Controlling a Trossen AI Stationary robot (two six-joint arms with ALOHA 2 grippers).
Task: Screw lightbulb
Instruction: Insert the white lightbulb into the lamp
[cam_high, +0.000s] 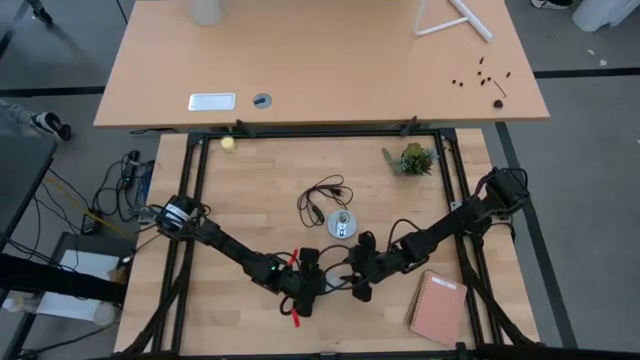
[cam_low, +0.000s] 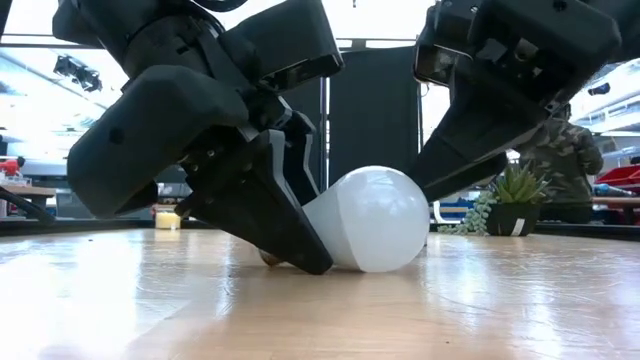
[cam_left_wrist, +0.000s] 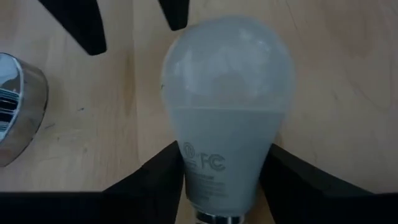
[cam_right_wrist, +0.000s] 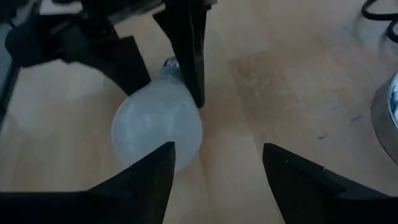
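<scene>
Left fingers (cam_left_wrist: 155, 180) flank the lightbulb (cam_left_wrist: 227, 106), lying flat, dome outward.

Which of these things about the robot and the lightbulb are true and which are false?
1. The lightbulb is lying on its side on the wooden table. True.
2. The lightbulb is already screwed into the round silver socket. False: the socket sits apart on the table with nothing in it.
3. The left gripper has its fingers on either side of the bulb's narrow neck. True.
4. The right gripper is squeezing the bulb. False: its fingers are open, with the bulb just ahead of one of them.
5. A small green plant stands at the far edge of the table. True.
</scene>
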